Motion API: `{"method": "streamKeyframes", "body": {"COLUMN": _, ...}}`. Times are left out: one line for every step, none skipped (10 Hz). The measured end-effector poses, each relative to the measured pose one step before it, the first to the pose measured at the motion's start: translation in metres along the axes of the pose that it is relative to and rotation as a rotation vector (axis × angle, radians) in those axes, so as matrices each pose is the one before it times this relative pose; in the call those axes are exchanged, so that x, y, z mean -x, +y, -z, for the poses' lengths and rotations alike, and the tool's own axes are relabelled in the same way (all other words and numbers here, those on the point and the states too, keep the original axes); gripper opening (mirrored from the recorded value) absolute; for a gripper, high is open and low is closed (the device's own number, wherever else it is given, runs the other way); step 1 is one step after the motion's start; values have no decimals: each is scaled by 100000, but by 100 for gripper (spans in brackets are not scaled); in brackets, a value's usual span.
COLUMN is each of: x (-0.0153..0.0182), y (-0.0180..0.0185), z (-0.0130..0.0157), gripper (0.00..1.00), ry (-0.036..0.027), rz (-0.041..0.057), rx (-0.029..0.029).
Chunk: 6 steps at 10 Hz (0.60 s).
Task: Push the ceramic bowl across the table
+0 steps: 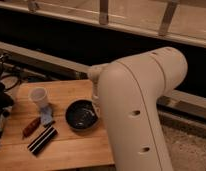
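big white arm fills right side, elbow up; wrist at its left edge, gripper just below, mostly hidden.

No writing, label or number can be read anywhere. The gripper sits at the right rim of the round glossy black ceramic bowl.
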Motion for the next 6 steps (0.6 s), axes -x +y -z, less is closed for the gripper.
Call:
{"method": "streamKeyframes", "body": {"x": -133, "y": -355, "z": 254, "gripper": 0, "ry": -696, "rz": -813, "rx": -495}}
{"method": "streamKeyframes", "body": {"x": 30, "y": -430, "z": 343, "gripper": 0, "ry": -725, "rz": -658, "rx": 73}}
{"method": "streamKeyframes", "body": {"x": -65, "y": -861, "z": -2, "gripper": 0, "ry": -191, "rz": -629, "rx": 1409}}
{"method": "streamKeyframes", "body": {"x": -168, "y": -1642, "z": -460, "gripper": 0, "ry": -108, "rz": -1312, "rx": 3331}}
{"method": "streamKeyframes", "body": {"x": 50, "y": -941, "z": -614, "gripper": 0, "ry": 479, "rz": -815, "rx": 1751}}
{"method": "streamKeyframes", "body": {"x": 232, "y": -672, "z": -594, "gripper": 0, "ry": 767, "rz": -905, "rx": 1138}}
